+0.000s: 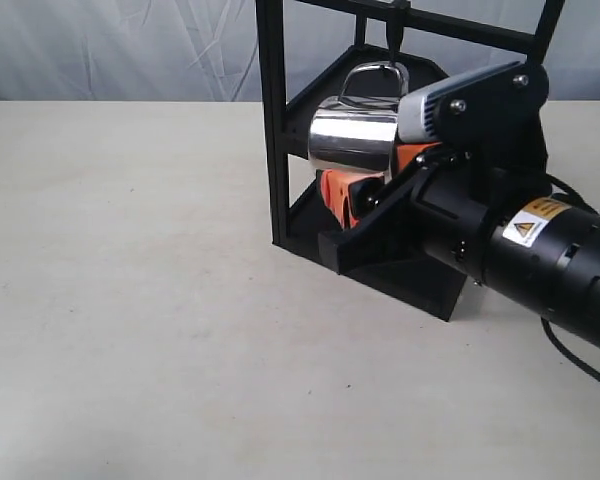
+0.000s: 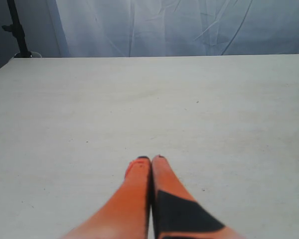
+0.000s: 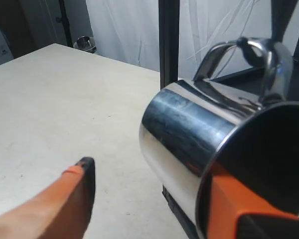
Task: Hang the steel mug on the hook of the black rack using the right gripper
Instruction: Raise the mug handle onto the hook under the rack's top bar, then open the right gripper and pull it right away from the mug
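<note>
At the black rack (image 1: 275, 120), up beneath its top crossbar: steel mug (image 1: 352, 138) lying sideways, handle loop uppermost and seemingly already over the hook (image 1: 392, 48); right end effector (image 1: 365, 190) spread, one orange finger inside the mug's mouth, the other outside, clear of the wall; hanging step judged near done. Next: drawing that finger straight out without nudging. Left end effector (image 2: 150, 160) pressed together over bare worktop (image 1: 130, 300).

Shiny steel mug (image 1: 352, 137) lies sideways, handle looped under the black rack's (image 1: 273, 120) hook (image 1: 391, 45).
</note>
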Controlling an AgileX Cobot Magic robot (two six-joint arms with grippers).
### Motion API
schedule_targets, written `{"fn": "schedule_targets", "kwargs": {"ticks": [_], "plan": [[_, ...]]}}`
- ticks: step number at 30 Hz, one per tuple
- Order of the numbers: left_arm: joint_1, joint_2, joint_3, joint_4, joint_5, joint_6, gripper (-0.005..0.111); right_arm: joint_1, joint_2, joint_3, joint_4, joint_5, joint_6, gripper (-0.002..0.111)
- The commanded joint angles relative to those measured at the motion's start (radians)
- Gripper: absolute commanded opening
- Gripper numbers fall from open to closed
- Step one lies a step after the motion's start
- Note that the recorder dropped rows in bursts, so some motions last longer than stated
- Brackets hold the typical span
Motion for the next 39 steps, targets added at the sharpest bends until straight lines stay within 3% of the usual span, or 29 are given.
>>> {"fn": "schedule_targets", "kwargs": {"ticks": [1,11,21,28,31,33,35,39], "plan": [[-0.005,0.004,-0.002,0.0,-0.008,-0.005,0.0,-0.003,-0.037,0.005,0.053,0.029,-0.043,0.057],[-0.005,0.004,-0.002,0.0,-0.008,-0.005,0.0,-0.003,-0.084,0.005,0.201,0.069,-0.18,0.057],[-0.005,0.004,-0.002,0.0,-0.008,-0.005,0.0,-0.003,-0.198,0.005,0.595,0.079,-0.568,0.057],[-0.005,0.004,-0.002,0.0,-0.008,-0.005,0.0,-0.003,-0.324,0.005,1.093,0.072,-1.016,0.056],[-0.005,0.004,-0.002,0.0,-0.008,-0.005,0.0,-0.003,-0.378,0.011,1.164,0.087,-1.071,0.041],[-0.005,0.004,-0.002,0.0,-0.008,-0.005,0.0,0.0,-0.452,0.02,1.164,0.133,-1.071,0.017],[-0.005,0.004,-0.002,0.0,-0.008,-0.005,0.0,0.0,-0.492,0.02,1.164,0.159,-1.07,0.002],[-0.005,0.004,-0.002,0.0,-0.008,-0.005,0.0,0.0,-0.556,0.02,1.164,0.172,-1.063,-0.001]]}}
